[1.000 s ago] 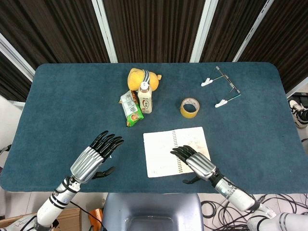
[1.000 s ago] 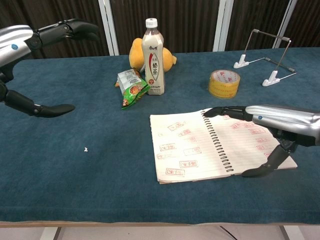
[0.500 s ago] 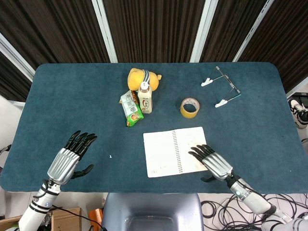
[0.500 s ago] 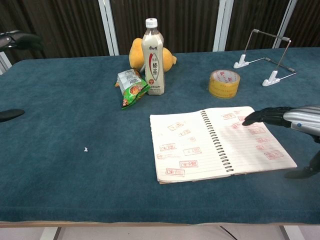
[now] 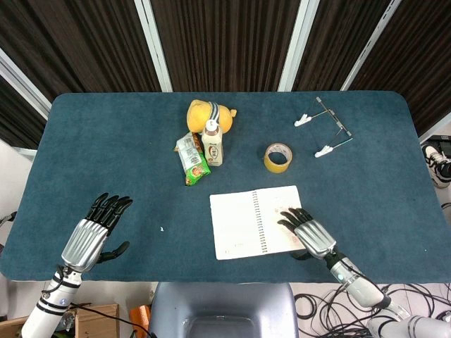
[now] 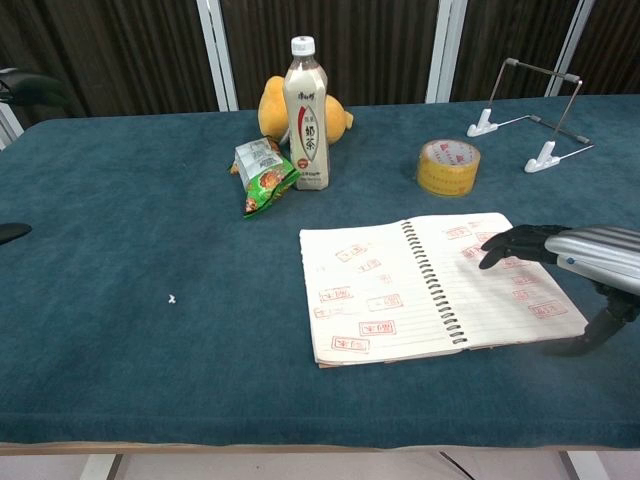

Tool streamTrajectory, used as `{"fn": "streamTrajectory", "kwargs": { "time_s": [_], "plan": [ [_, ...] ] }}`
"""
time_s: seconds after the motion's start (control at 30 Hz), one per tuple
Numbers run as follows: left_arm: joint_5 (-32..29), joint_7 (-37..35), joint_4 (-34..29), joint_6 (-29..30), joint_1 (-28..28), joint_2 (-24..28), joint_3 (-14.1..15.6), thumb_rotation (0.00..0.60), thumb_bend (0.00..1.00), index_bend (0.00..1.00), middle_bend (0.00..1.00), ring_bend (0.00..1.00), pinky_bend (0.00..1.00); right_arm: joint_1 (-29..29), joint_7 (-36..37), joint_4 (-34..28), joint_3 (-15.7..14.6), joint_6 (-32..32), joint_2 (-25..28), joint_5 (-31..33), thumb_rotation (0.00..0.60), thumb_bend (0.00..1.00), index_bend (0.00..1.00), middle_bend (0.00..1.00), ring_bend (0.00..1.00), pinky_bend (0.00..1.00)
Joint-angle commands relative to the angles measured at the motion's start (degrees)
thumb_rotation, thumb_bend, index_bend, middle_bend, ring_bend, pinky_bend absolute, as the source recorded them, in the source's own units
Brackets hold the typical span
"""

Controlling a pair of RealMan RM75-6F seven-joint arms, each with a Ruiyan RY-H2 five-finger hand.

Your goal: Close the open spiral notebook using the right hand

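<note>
Dark curtains back a blue-clothed table (image 5: 84, 134), where the spiral notebook (image 5: 243, 222) lies open flat near the front edge — not yet closed. On its right page the right hand (image 5: 308, 229) rests, fingers apart and holding nothing, having drawn back from the spine a second ago toward the page's outer edge — likely to lift it. Left hand (image 5: 91, 232), also spread and empty, has retreated; no containers hold anything.

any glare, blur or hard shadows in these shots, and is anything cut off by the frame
Head view: even light, no glare, sharp; the right hand casts only a faint shadow on the notebook. Chest view: sharp too, with a soft shadow under the right hand at the notebook's right edge and a mild sheen on the tape; the left hand is nearly cropped out at the left edge.
</note>
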Motion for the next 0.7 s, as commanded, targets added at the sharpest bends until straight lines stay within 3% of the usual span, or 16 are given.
{"fn": "streamTrajectory", "kwargs": {
  "time_s": [0.03, 0.37, 0.7],
  "plan": [
    [0.0, -0.1, 0.1, -0.1, 0.0, -0.1, 0.0, 0.600, 0.25, 0.10, 0.12, 0.09, 0.06, 0.0, 0.1, 0.5, 0.1, 0.0, -0.2, 0.2, 0.600, 0.08, 0.21, 0.08, 0.00, 0.10],
    [0.2, -0.4, 0.3, -0.3, -0.3, -0.4, -0.3, 0.600, 0.25, 0.10, 0.12, 0.09, 0.06, 0.2, -0.2, 3.5, 0.8, 0.1, -2.2, 1.0, 0.600, 0.10, 0.23, 0.09, 0.01, 0.10],
    [0.3, -1.0, 0.6, -0.1, -0.2, -0.5, -0.3, 0.600, 0.25, 0.10, 0.12, 0.09, 0.06, 0.2, 0.6, 6.8, 1.5, 2.5, -3.9, 0.3, 0.600, 0.27, 0.29, 0.14, 0.05, 0.13]
  ]
}}
